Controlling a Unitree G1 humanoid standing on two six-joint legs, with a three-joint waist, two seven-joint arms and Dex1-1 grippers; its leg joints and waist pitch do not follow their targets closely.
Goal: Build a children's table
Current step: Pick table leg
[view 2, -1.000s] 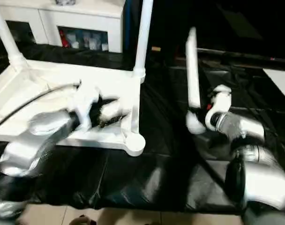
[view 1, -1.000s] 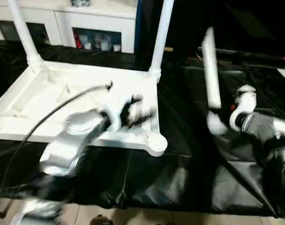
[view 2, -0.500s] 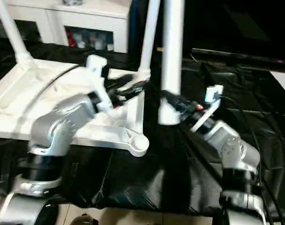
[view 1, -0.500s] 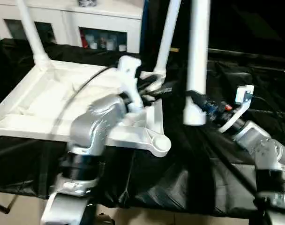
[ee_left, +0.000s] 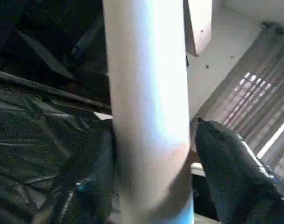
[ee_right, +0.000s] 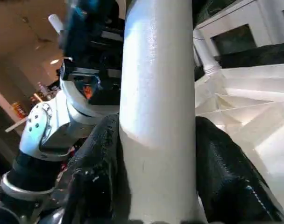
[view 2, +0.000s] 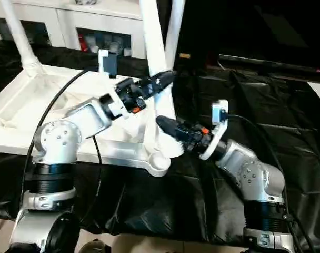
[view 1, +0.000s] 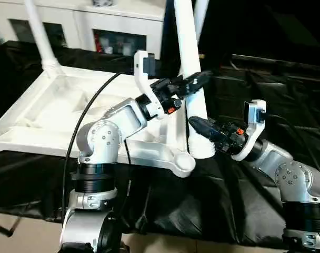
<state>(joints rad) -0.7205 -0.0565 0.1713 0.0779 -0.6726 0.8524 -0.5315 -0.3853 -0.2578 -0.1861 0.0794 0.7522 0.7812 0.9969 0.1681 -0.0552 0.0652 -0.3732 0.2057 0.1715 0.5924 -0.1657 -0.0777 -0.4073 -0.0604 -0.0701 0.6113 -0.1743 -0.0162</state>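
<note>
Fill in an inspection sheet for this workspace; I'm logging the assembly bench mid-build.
Surface: black drape, creased.
Job's things: white tabletop upside down; two legs upright in far sockets; third leg held near the empty near socket.
Clutter: nothing seen.
Grippers: left gripper around the third leg higher up; right gripper shut on its lower end.
Cables: black cable along the left arm.
Surroundings: white cabinet behind.

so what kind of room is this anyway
Probably an indoor lab or workshop set up for robot trials: a work surface draped in black cloth, white cabinets with small items on their shelves along the back wall, and a white plastic table lying upside down mid-assembly.
</note>
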